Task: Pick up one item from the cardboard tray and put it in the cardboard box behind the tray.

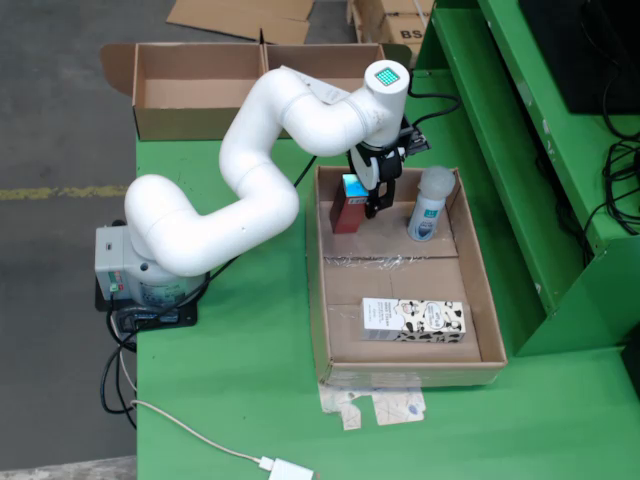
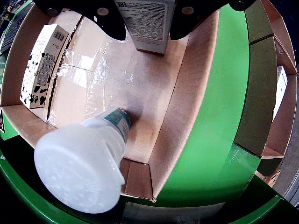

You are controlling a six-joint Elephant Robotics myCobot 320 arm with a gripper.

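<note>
Clearly the grasp is the step in hand: in the fixed view the gripper (image 1: 374, 205) reaches down at the far end of the cardboard tray (image 1: 490, 330), right against the small red-brown carton (image 1: 349, 212) standing there. In the wrist view that carton (image 2: 148, 25) sits between the two black fingers (image 2: 105, 16), which look pressed to its sides, though the contact itself is cut off at the frame's top, so the pincer seems narrowed onto it rather than surely clamped. Next comes a straight lift clear of the tray wall, then a carry back to the cardboard box (image 1: 190, 95) beyond the table edge. A white-capped bottle (image 1: 430, 205) stands near, upright, and could be clipped. A cow-patterned carton (image 1: 413, 320) lies well apart at the near end.
</note>
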